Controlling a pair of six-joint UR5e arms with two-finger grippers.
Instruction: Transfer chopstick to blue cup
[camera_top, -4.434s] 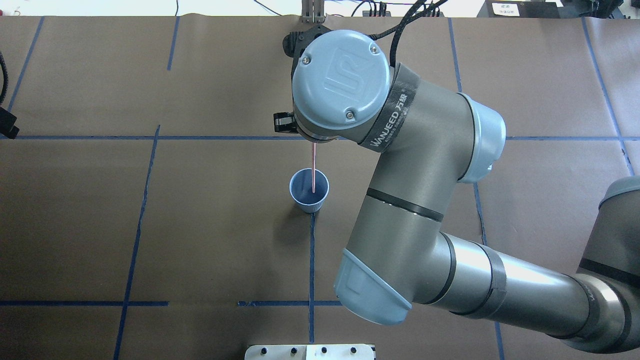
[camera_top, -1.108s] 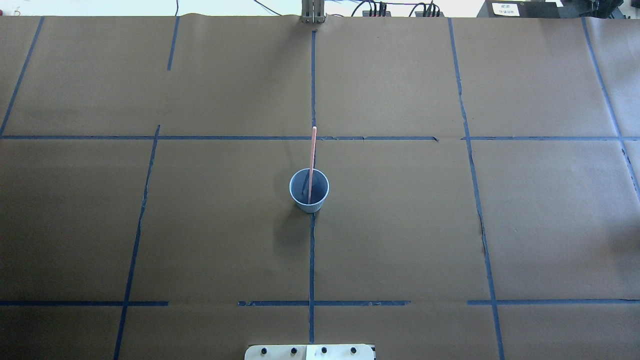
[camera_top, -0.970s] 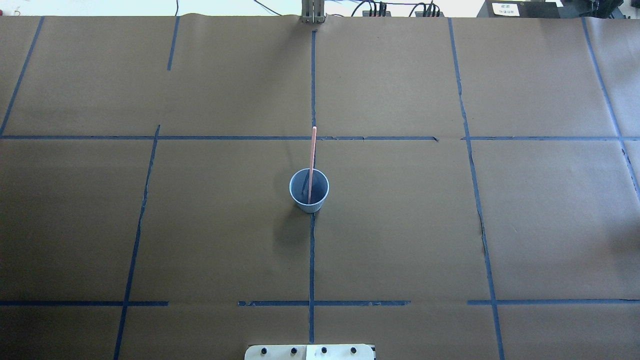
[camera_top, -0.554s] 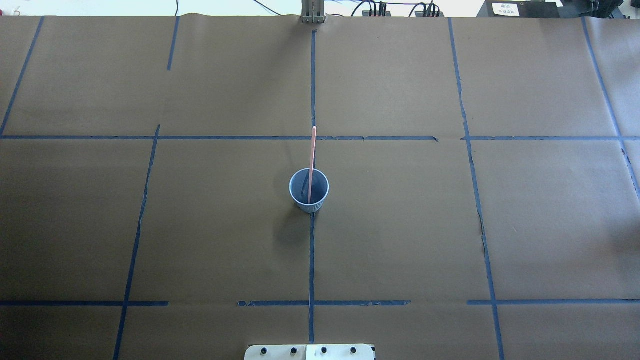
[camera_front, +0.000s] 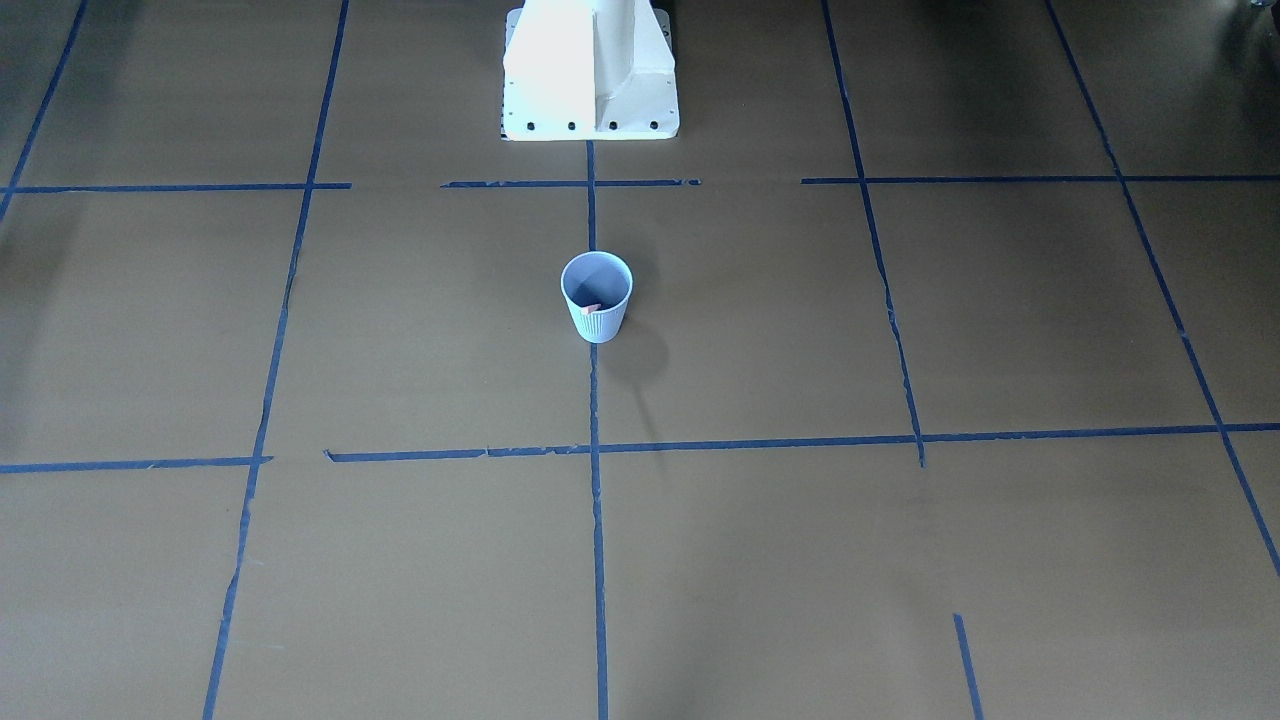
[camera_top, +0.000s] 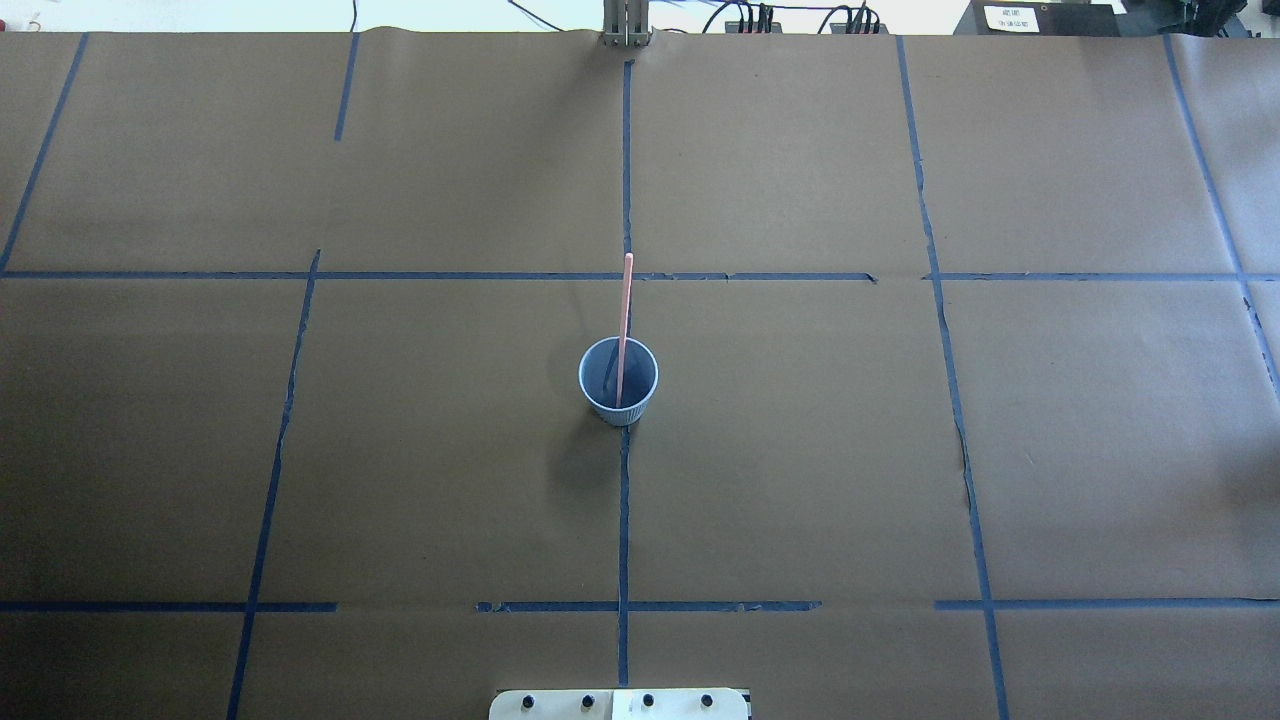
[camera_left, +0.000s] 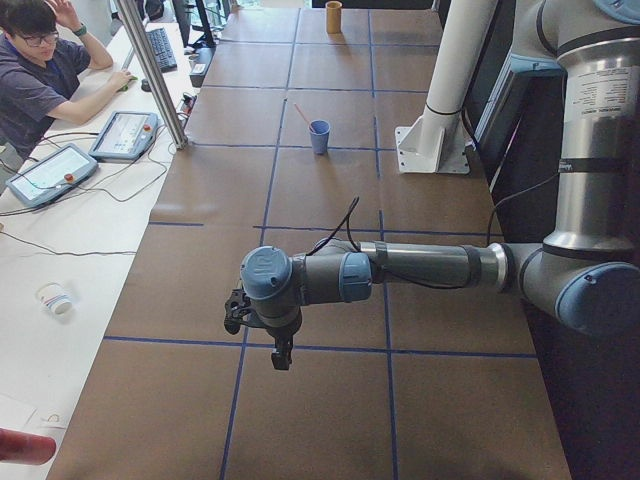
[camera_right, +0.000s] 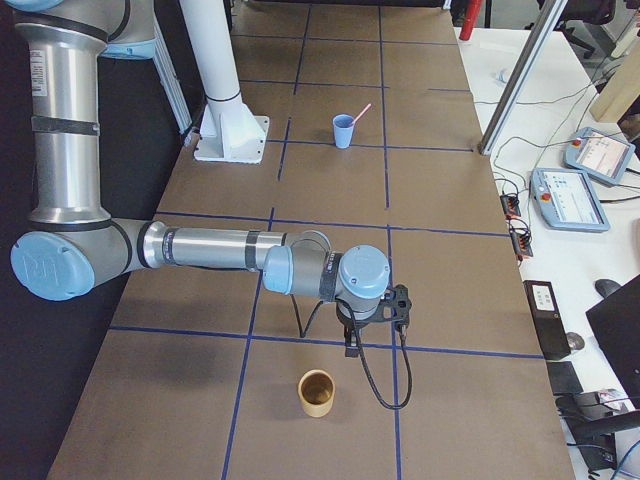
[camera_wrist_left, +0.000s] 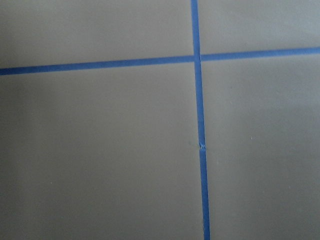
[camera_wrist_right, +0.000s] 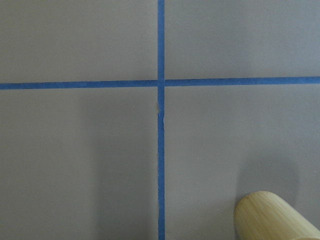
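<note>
The blue cup (camera_top: 640, 385) stands upright at the table's middle, on a blue tape line. The chopstick (camera_top: 625, 310) rests inside it, its upper end leaning over the far rim. In the front-facing view only a pink sliver of the chopstick (camera_front: 593, 307) shows inside the cup (camera_front: 598, 325). Both arms are far from the cup. My left gripper (camera_left: 281, 358) hangs well above the table's left end and my right gripper (camera_right: 352, 345) over its right end. Each shows only in a side view, so I cannot tell whether it is open or shut.
A bamboo cup (camera_right: 317, 393) stands just in front of the right gripper and shows in the right wrist view (camera_wrist_right: 275, 217). The white robot pedestal (camera_front: 590, 70) is behind the blue cup. A person (camera_left: 40, 70) sits at a side table with teach pendants (camera_left: 125, 135).
4.4 s ago the right arm held the chopstick above the cup. The arm has since left the overhead view and the chopstick stands free in the cup. Neither the cup nor the chopstick moved in the last second.
</note>
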